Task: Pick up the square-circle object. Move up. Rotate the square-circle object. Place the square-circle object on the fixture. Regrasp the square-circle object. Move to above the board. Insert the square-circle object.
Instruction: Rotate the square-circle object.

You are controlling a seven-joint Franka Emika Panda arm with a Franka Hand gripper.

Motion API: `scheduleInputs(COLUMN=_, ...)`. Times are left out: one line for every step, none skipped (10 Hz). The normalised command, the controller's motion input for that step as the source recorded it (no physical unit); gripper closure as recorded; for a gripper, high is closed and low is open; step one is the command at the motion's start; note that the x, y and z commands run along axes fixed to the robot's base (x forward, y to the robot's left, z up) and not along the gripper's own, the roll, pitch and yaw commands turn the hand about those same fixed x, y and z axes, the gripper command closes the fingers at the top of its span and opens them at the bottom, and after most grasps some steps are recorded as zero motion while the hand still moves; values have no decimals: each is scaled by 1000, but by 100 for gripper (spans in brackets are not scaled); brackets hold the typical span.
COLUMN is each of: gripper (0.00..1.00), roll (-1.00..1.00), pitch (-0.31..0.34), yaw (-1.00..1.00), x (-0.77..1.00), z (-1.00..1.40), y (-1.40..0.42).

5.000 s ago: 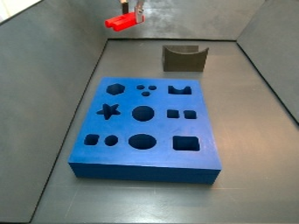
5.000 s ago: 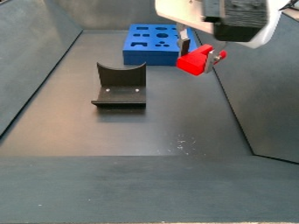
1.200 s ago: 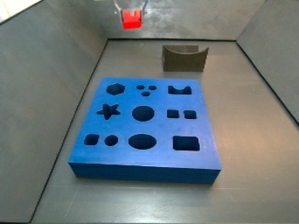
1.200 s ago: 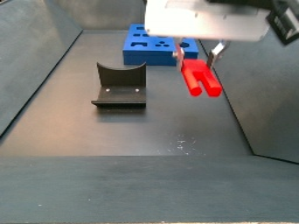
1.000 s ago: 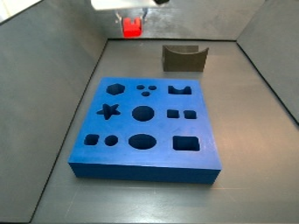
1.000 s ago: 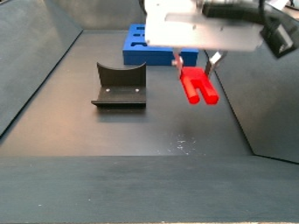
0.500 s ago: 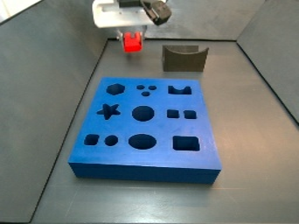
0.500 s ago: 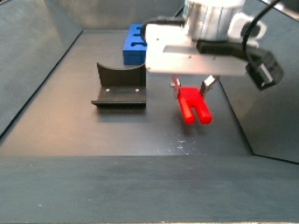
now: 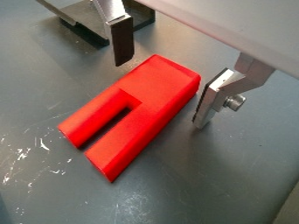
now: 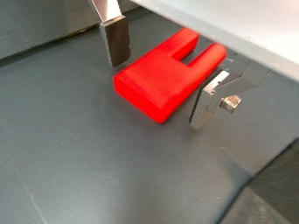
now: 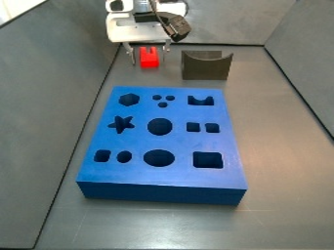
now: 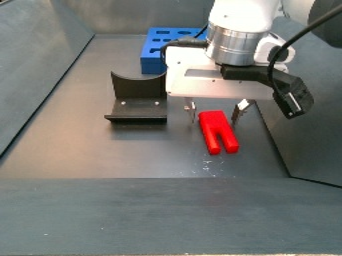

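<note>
**Red piece low beside the fixture, fingers at its flanks**

In a wrist view, the square-circle object [image 9: 131, 110] was seen lying long and flat just over the grey floor, its slotted two-lobed end pointing away from the gripper [image 9: 167, 83]. One silver finger [image 9: 119, 37] was found at one flank of the boxy end, the other at the opposite flank. Contact of the pads with the red plastic could not be confirmed here (a sliver of gap seemed to show on at least one side). The open fingers at the solid end, it was judged, left the slotted end free.

In the other wrist picture, the square-circle object [image 10: 167, 72] was shown between the same two plates, and the gripper [image 10: 162, 74] could be called released.

In a side view, the gripper [image 11: 148, 46] was found low at the far end of the table, the red piece [image 11: 150, 58] under it and just beside the fixture [image 11: 205, 65], not on it. The board [image 11: 164, 145] lay well apart, nearer the camera, and every one of its shaped holes was seen empty.

In the remaining side view, the square-circle object [image 12: 218, 131] was seen at or close above the floor, beside the fixture [image 12: 136, 98], whose curved dip held nothing. The gripper [image 12: 214, 106] stood right over the piece. The board [image 12: 168, 48] was partly hidden behind the arm. Placement on the fixture was judged not yet done.
</note>
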Motion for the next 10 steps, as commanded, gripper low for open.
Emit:
scheduleInputs(gripper=0, roll=-2, pitch=7, yaw=0, x=-4, z=1000, y=-1)
scheduleInputs(gripper=0, roll=-11, pitch=36, yaw=1, x=-13, z=1000, y=-3)
scheduleInputs(gripper=0, roll=-17, pitch=49, yaw=2, x=-10, z=1000, y=-3)
scheduleInputs(gripper=0, roll=-24, pitch=61, yaw=3, x=-10, z=1000, y=-4)
scheduleInputs(gripper=0, roll=-28, pitch=62, yaw=4, x=-12, z=1000, y=-5)
scheduleInputs(gripper=0, roll=-32, pitch=56, yaw=4, x=-17, z=1000, y=-8)
scheduleInputs(gripper=0, roll=-35, pitch=52, yaw=5, x=-22, z=919, y=-10)
scheduleInputs(gripper=0, roll=-39, pitch=52, yaw=6, x=-24, z=755, y=-11)
scheduleInputs(gripper=0, roll=-42, pitch=49, yaw=6, x=-21, z=594, y=-9)
scheduleInputs(gripper=0, roll=0, pitch=0, yaw=1000, x=0, z=0, y=0)
